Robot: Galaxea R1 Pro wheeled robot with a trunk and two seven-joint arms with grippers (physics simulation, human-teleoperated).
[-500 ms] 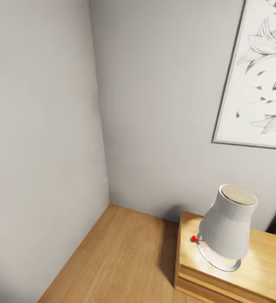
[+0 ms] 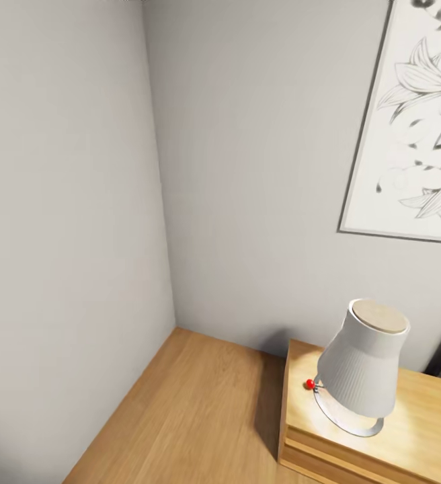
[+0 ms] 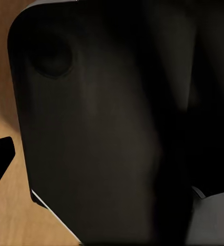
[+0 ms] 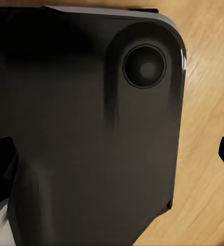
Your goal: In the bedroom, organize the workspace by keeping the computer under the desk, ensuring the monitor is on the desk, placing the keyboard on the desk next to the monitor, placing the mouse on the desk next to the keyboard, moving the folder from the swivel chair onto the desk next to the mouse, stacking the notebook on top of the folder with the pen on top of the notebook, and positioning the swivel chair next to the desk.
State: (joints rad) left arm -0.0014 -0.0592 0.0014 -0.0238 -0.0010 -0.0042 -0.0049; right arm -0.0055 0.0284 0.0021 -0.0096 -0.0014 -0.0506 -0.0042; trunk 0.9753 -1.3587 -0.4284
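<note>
Corner of room, robot facing the walls.
White lamp (image 2: 363,363) stands on a wooden nightstand (image 2: 422,430) beneath a framed flower print (image 2: 415,121); wood floor (image 2: 200,410) alongside. Both wrist views show dark robot body over floor; finger state cannot be told.

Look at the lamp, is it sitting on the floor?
No, the white lamp stands on a wooden nightstand in the head view, raised above the wood floor.
</note>
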